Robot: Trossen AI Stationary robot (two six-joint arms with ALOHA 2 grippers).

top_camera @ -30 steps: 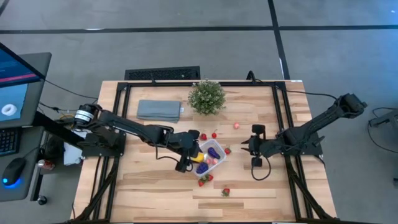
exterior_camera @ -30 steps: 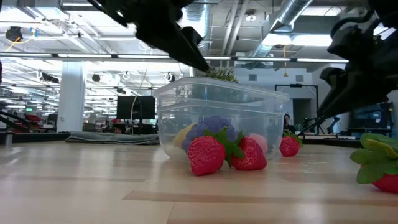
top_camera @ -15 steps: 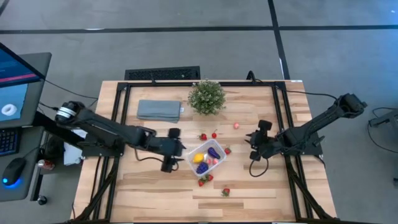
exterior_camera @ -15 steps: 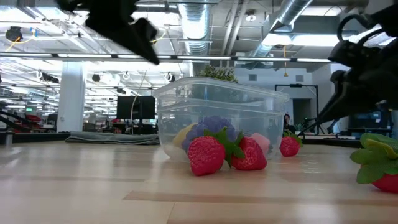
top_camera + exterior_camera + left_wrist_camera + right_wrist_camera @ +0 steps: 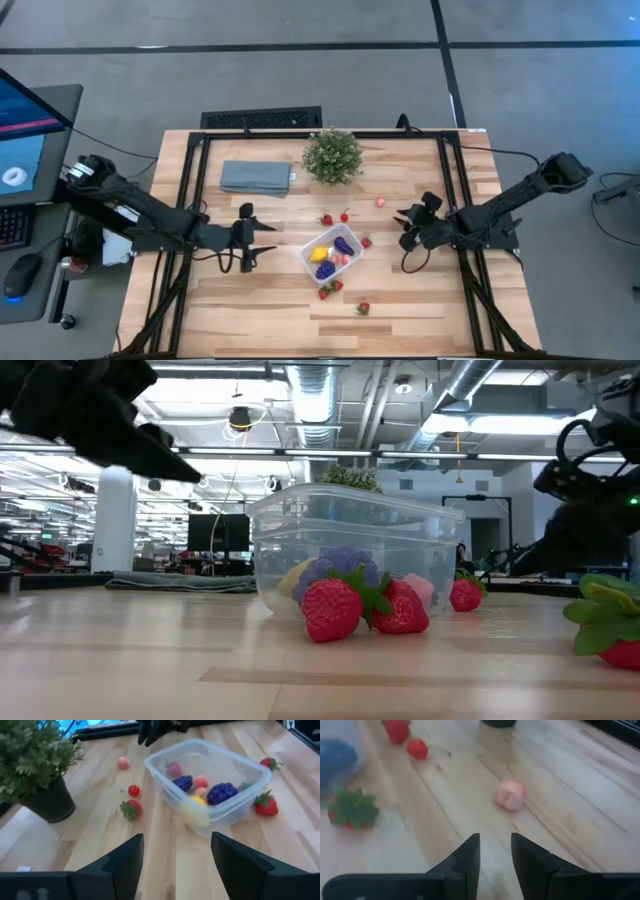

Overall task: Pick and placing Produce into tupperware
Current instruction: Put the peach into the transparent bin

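**While strays sit out: risks w/ the box and the pink piece**

Since the box (image 5: 335, 253) sits mid-table w/ yellow, purple and pink pieces already inside, we judge the job part done. Loose produce rings it: two strawberries (image 5: 328, 290) touching its near side, one more (image 5: 363, 308) nearer the front edge, a strawberry (image 5: 131, 809) and a small cherry (image 5: 133, 790) on the plant side, another strawberry (image 5: 366, 242) by the box's right corner, and a pink piece (image 5: 510, 795) farther off.

Our right gripper (image 5: 408, 229) hovers just right of the box, fingers part open w/ a clear gap, holding nothing. It points at the pink piece. Risk, as we see it: that piece is round and smooth, so a closing pinch off-centre could squirt it away across the wood. Fingers must spread wider first or they'll just shove it.

Our left gripper (image 5: 252, 239) hangs well left of the box, fingers apart, empty. If it goes for the strawberries touching the box, it may nudge the light box and shift it.

Table (image 5: 260, 310) is pale wood slats in a black frame, w/ a plant (image 5: 332, 155) and folded cloth (image 5: 256, 176) at the back. Beyond: grey floor, a monitor (image 5: 25, 130) left; the low view shows an open workshop w/ ceiling ducts.
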